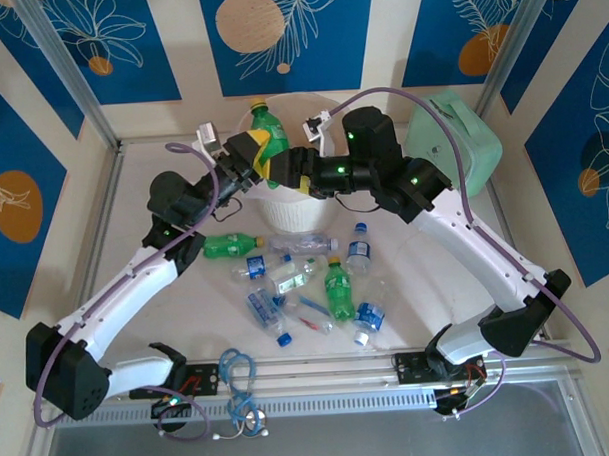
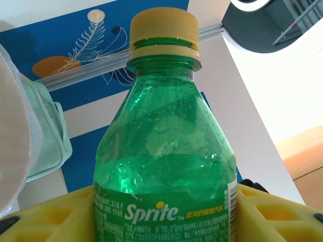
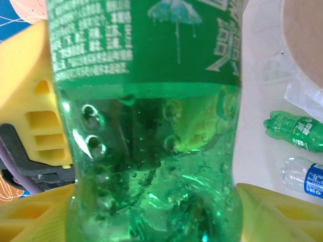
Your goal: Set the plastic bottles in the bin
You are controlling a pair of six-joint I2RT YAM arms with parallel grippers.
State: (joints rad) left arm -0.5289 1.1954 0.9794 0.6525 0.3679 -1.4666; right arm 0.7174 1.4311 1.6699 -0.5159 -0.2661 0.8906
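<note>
A robotics lab cell, not a home or shop: a white counter (image 1: 427, 284) is fenced by bare aluminium posts (image 1: 65, 68) and backed by printed blue panels (image 1: 358, 46) (leaves and orange discs, more backdrop than décor). Two white-and-black robot arms, the left arm (image 1: 126, 284) and right arm (image 1: 485, 247), are bolted to a metal rail (image 1: 320, 371) at the near edge, with purple cables (image 1: 400, 90) looping loose and plastic bottles (image 1: 337, 290) strewn across the counter

"Sprite" logo on green bottle (image 2: 164, 166) label; small print illegible.
</note>
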